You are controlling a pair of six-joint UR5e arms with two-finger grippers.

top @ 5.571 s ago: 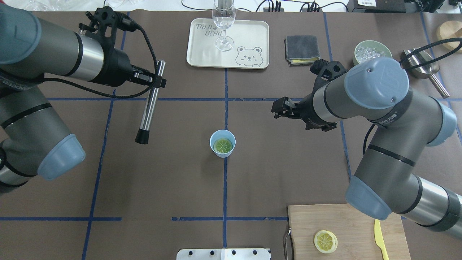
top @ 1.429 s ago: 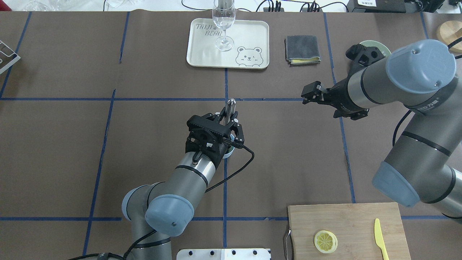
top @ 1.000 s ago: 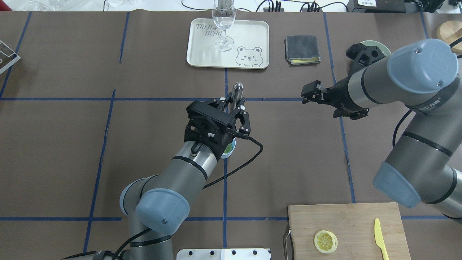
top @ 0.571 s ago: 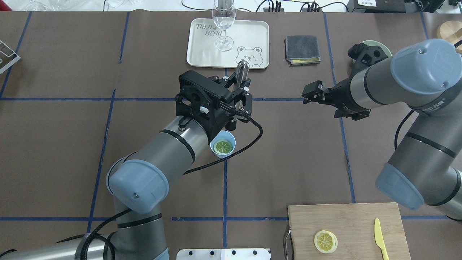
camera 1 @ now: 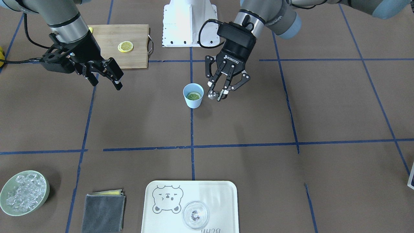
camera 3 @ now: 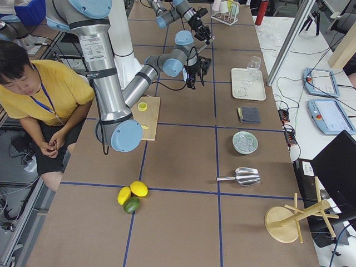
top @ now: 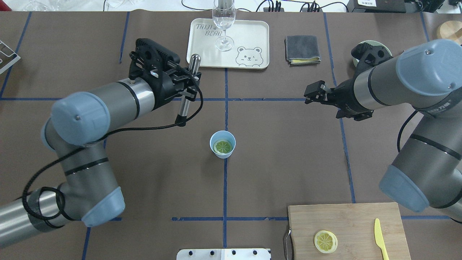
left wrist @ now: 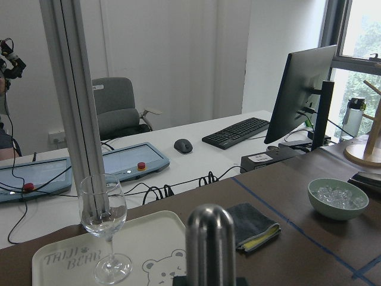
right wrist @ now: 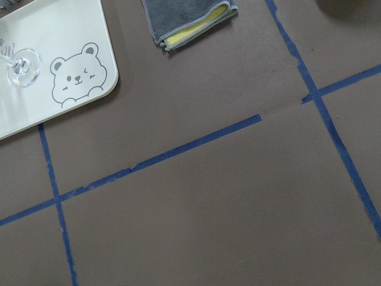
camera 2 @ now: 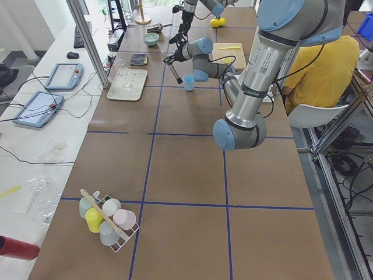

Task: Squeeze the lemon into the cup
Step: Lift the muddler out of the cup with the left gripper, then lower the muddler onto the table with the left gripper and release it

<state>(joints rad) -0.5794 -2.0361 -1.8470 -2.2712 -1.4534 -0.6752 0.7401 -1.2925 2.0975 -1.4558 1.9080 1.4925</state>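
Observation:
The light-blue cup stands at the table's middle with a lemon slice lying flat inside it. Both also show in the front view: the cup and the slice. A second lemon slice lies on the cutting board. My left gripper is shut on a metal muddler, up and to the back left of the cup in the overhead view. In the front view it hangs close beside the cup. My right gripper is open and empty, to the right of the cup.
A bear tray with a wine glass stands at the back. A grey cloth and a bowl of ice lie at the back right. The cutting board with a yellow knife is at the front right.
My left gripper, which held the muddler down in the cup, has lifted it out and swung to the back left. The cup and slice are uncovered. The right gripper has barely moved.

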